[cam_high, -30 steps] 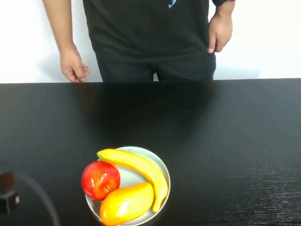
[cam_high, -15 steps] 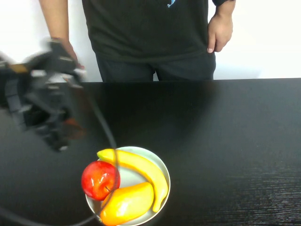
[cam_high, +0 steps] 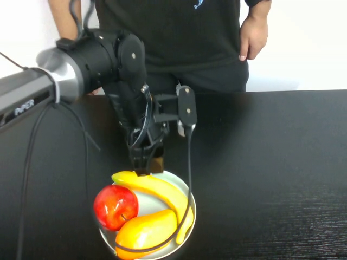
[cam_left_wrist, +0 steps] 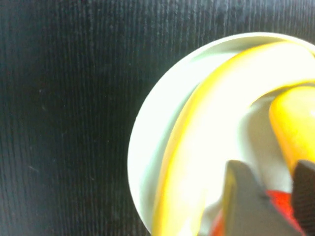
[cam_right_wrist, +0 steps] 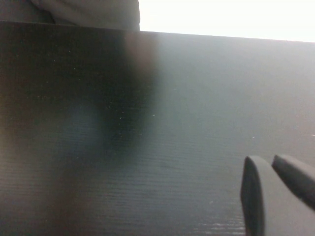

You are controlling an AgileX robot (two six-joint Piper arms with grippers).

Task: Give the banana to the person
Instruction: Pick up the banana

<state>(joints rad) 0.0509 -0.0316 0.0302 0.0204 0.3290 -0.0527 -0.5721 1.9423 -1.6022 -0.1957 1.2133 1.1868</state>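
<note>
Black wood-grain table [cam_high: 271, 179] fills the high view, and the round pale-green plate [cam_high: 187, 190] near its front edge serves as the landmark. On the plate's left part sits a glossy red apple [cam_high: 115, 206], touching a plump orange-yellow mango-like fruit [cam_high: 145, 234] at the plate's front. The long curved yellow banana [cam_high: 162, 193] lies across the plate's back and right side, one tip at the back left, the other curving down the right beside the mango-like fruit.

Directly above the plate's back rim hangs the left gripper [cam_high: 147, 165], pointing down over the banana's left tip; its black-and-grey arm [cam_high: 97, 59] reaches in from the left, and a black cable [cam_high: 188, 179] loops from it across the banana and the mango-like fruit. Behind the table, beyond the plate, stands the person in a black T-shirt [cam_high: 173, 32].

The left wrist view shows what the arm hides from above: the dark fingers [cam_left_wrist: 246, 206] stand a little apart, released, over the apple with the banana just beside them. The right gripper [cam_right_wrist: 275, 189] appears only in the right wrist view, over bare table, fingers pressed together on nothing.
</note>
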